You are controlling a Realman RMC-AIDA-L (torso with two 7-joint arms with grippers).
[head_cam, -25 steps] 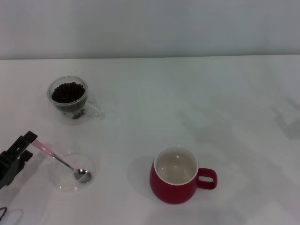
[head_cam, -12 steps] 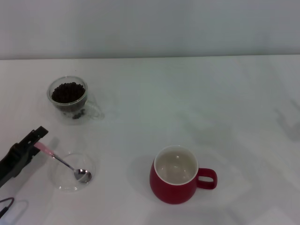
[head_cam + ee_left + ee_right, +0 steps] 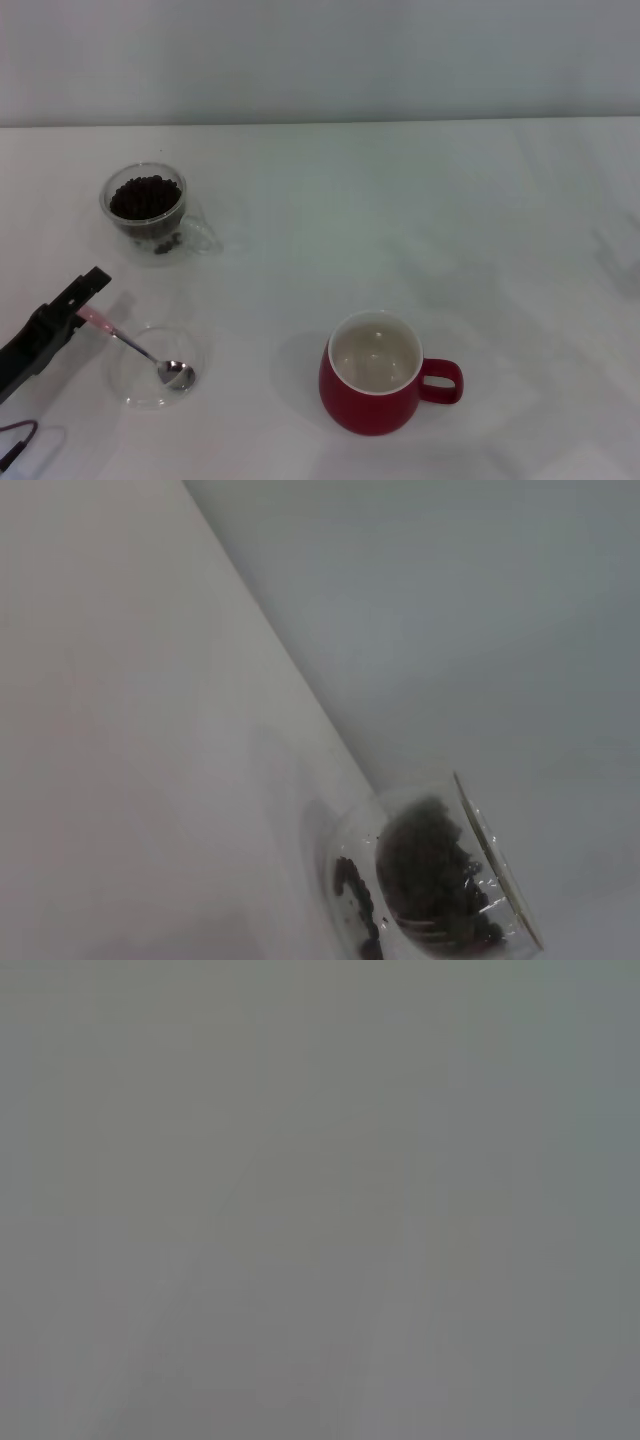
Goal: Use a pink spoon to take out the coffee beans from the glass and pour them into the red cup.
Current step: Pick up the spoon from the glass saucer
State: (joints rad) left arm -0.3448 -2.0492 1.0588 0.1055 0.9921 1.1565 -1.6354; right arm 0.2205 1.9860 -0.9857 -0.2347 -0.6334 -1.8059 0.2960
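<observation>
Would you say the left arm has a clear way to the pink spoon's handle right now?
Probably yes. The left gripper is already at the tip of the pink spoon, whose bowl rests in the clear dish. Nothing stands between them; the glass sits farther back.

My head camera looks forward and down from well above the white table (image 3: 400, 200), taking in the glass (image 3: 147, 205) at far left and the wall behind it. My left wrist camera sits low and close, tilted, facing that same glass (image 3: 430, 880) and wall, so both views share the glass. My right wrist camera faces only a blank grey surface.
</observation>
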